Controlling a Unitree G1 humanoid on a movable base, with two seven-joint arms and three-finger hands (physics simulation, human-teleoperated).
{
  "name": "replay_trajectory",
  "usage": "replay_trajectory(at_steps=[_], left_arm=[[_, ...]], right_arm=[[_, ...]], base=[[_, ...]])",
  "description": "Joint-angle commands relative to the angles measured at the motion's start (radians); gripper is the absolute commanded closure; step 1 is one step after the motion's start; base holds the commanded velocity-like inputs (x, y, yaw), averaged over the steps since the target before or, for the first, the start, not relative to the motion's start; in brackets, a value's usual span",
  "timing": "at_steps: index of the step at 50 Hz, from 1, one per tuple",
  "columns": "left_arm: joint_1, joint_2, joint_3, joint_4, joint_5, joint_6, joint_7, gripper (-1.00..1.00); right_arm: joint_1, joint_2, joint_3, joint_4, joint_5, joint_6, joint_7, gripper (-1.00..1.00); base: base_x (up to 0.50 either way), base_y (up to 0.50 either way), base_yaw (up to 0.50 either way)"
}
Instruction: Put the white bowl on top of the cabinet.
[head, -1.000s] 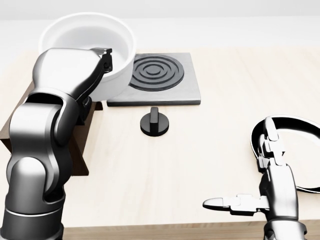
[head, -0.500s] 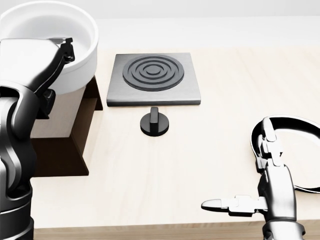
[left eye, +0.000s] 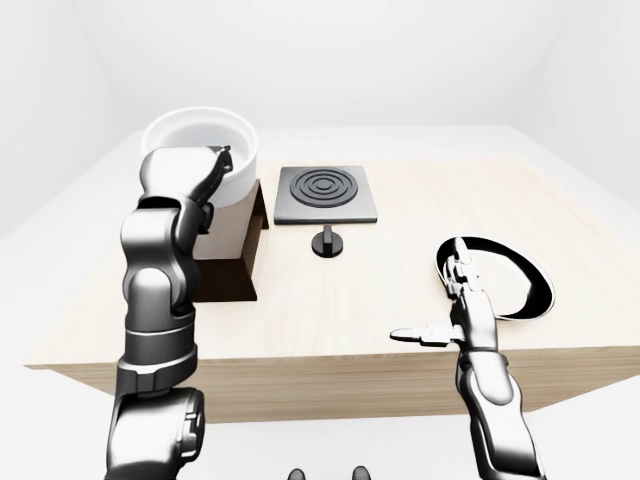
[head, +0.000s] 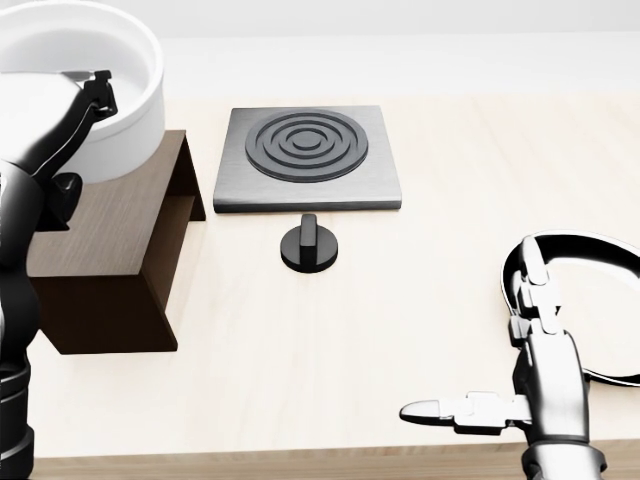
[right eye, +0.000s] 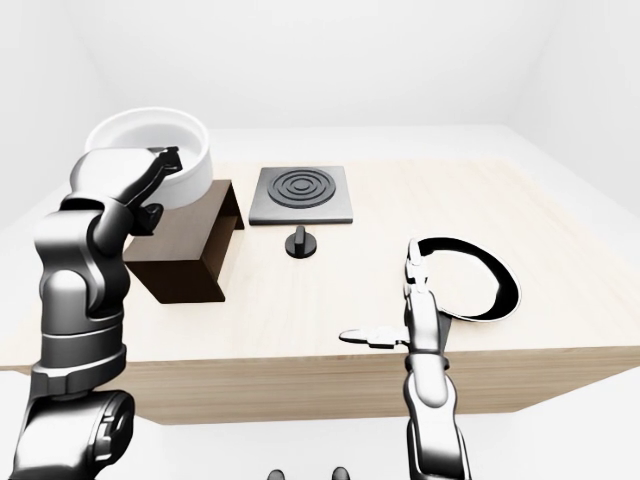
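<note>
- At the upper left of the head view, the white bowl (head: 85, 70) is carried over the far end of the dark brown cabinet (head: 115, 245). Whether its base touches the cabinet top cannot be told from these views.
- The left hand (head: 85, 95) has its fingers clamped on the bowl's near rim, one dark fingertip hooked over the edge into the bowl.
- By my reading, the carry is mostly done: the bowl is above the cabinet, and what remains is setting it down flat on the top and letting go.
- In the upper middle of the head view, a grey hob plate (head: 308, 157) with dark rings lies flat on the worktop (head: 400, 290), with a black knob (head: 309, 245) just below it.
- At the lower right, the right hand (head: 520, 360) hangs idle over the worktop, fingers apart and holding nothing, one pointing left and the others pointing up the frame.
- Just beside it at the right edge lies a black-rimmed plate (head: 600, 300), untouched.
</note>
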Motion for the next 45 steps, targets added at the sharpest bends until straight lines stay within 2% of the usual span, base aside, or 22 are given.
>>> replay_trajectory(at_steps=[1,18,25,33,45], left_arm=[[-0.022,0.041,0.013,0.087,-0.066,0.0,0.12,1.0],[-0.014,0.049,0.0,0.153,-0.12,0.0,0.191,1.0],[0.0,0.052,0.0,0.21,-0.166,0.0,0.259,1.0],[0.008,0.072,0.005,0.183,-0.149,0.0,0.239,1.0],[0.037,0.062,0.002,0.247,-0.183,0.0,0.32,1.0]], right_arm=[[-0.003,0.0,0.005,0.009,-0.005,-0.004,-0.004,-1.0],[0.001,0.0,0.008,0.01,-0.01,-0.009,-0.003,-1.0],[0.005,0.001,0.012,0.01,-0.015,-0.012,-0.004,-1.0],[0.004,0.002,0.014,0.014,-0.018,-0.015,-0.006,-1.0],[0.005,0.003,0.024,0.029,-0.028,-0.03,-0.011,-1.0]], base=[[0.0,0.0,0.0],[0.0,0.0,0.0],[0.0,0.0,0.0],[0.0,0.0,0.0],[0.0,0.0,0.0]])
